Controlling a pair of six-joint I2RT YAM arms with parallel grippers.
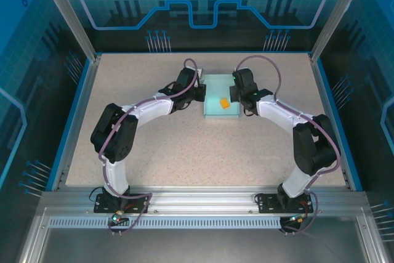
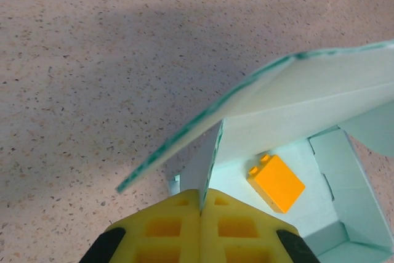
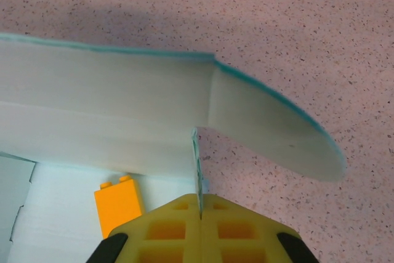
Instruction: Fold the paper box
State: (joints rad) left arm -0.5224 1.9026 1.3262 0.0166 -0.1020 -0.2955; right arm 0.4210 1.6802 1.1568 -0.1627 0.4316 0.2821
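The light blue paper box (image 1: pixel 220 95) lies half folded at the middle back of the table, an orange brick (image 1: pixel 225 104) inside it. My left gripper (image 1: pixel 198 90) is at its left side, shut on the thin upright side wall (image 2: pixel 208 164); a long flap (image 2: pixel 308 93) leans overhead. The orange brick (image 2: pixel 276 183) rests on the box floor to the right. My right gripper (image 1: pixel 241 95) is at the box's right side, shut on the other upright wall (image 3: pixel 197 167). A rounded flap (image 3: pixel 271 130) hangs over the table, and the orange brick (image 3: pixel 118 204) shows at the left.
The speckled tabletop (image 1: pixel 184 146) lies open in front of the box, bordered by a blue rim (image 1: pixel 72 109) and metal frame posts. Both arm bases sit at the near edge.
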